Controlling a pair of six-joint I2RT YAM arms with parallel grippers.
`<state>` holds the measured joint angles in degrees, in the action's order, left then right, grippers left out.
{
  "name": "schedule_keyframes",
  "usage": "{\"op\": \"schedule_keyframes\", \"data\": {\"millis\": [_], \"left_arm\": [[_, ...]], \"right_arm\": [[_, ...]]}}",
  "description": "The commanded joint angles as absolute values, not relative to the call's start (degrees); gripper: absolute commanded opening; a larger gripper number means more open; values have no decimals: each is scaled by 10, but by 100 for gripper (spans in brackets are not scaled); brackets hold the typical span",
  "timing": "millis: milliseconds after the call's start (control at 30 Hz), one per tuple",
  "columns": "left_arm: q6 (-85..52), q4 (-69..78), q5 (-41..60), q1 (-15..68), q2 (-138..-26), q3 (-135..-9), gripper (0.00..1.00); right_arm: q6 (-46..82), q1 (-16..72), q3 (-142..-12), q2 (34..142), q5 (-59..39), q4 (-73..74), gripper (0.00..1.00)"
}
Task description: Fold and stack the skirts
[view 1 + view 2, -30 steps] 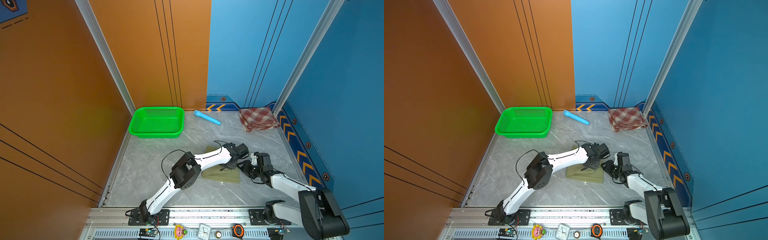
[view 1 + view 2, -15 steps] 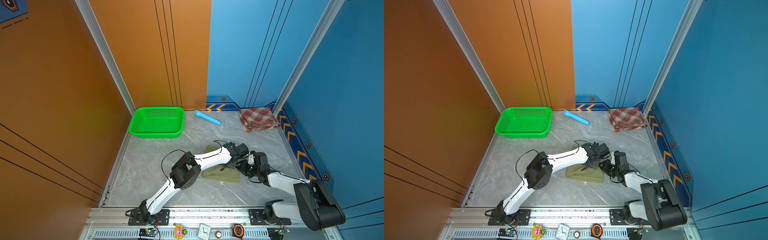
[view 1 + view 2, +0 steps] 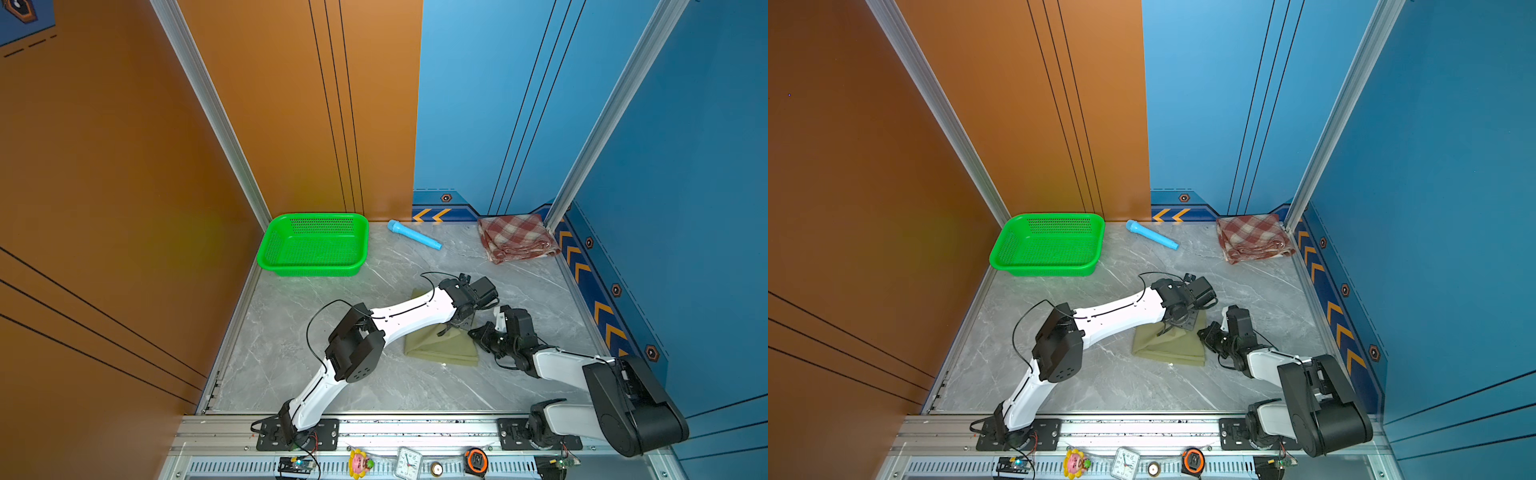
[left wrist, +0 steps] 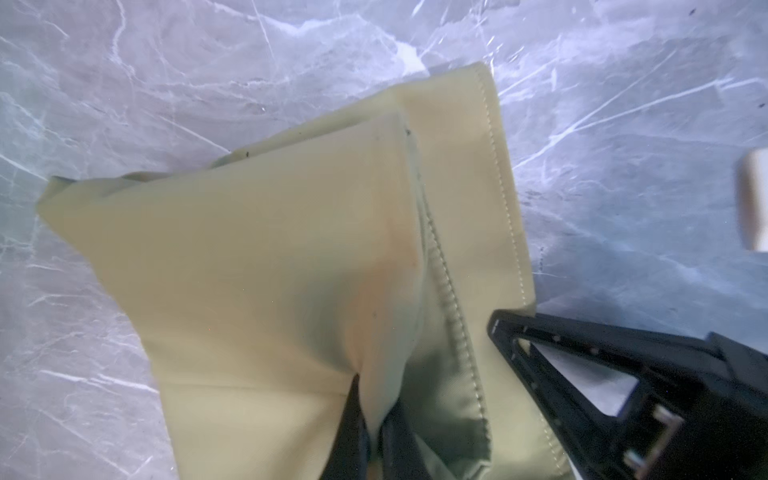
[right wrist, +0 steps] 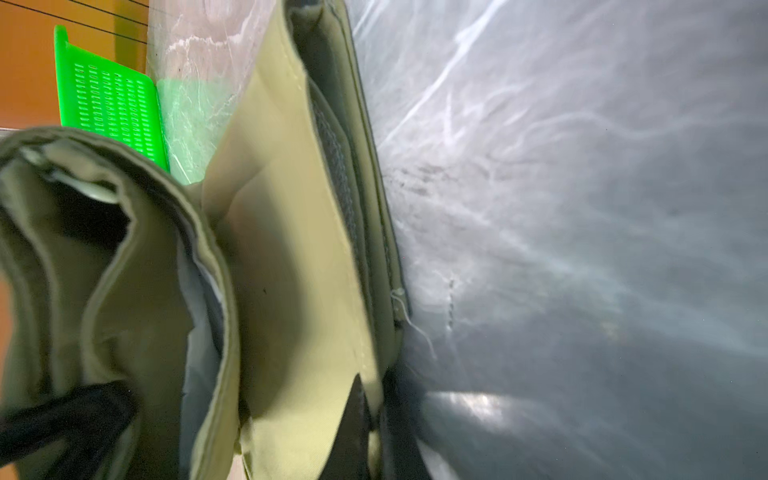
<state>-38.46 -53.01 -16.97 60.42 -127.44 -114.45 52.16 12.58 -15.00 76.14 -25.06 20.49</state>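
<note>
Left gripper point(image 4: 372, 419) pinched shut on a fold of the olive skirt point(image 3: 440, 347). Right gripper point(image 5: 374, 411) clamped on its edge (layers bunched beside it). Plaid skirt point(image 3: 515, 241) lies folded, well apart.

A grey marble-patterned tabletop point(image 3: 374, 374) is carrying four things. A green mesh basket point(image 3: 311, 272) is sitting in its far left corner. A light-blue tube point(image 3: 413, 235) is lying near the basket along the back edge. A folded red-and-cream plaid skirt point(image 3: 515, 239) is resting in the far right corner. An olive-green skirt point(image 3: 440, 349) is lying folded nearer the front, right of centre.
</note>
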Motion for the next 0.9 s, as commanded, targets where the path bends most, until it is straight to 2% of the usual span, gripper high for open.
{"op": "schedule_keyframes", "data": {"millis": [0,567,633,733,833,867], "left_arm": [[-376,-540,-181,613,-1251,-1142,0],[-390,-539,-150,635,-1275,-1204,0],[-392,-539,-147,633,-1277,-1198,0],[-392,-539,-148,628,-1283,-1190,0],[-391,-538,-146,624,-1289,-1189,0],[-390,-537,-145,623,-1291,-1190,0]], "right_arm": [[537,134,-135,770,-222,190,6],[570,159,-134,807,-209,246,6],[570,158,-132,805,-209,245,13],[560,151,-132,785,-204,212,38],[540,134,-129,748,-196,160,51],[532,127,-129,731,-193,138,52]]}}
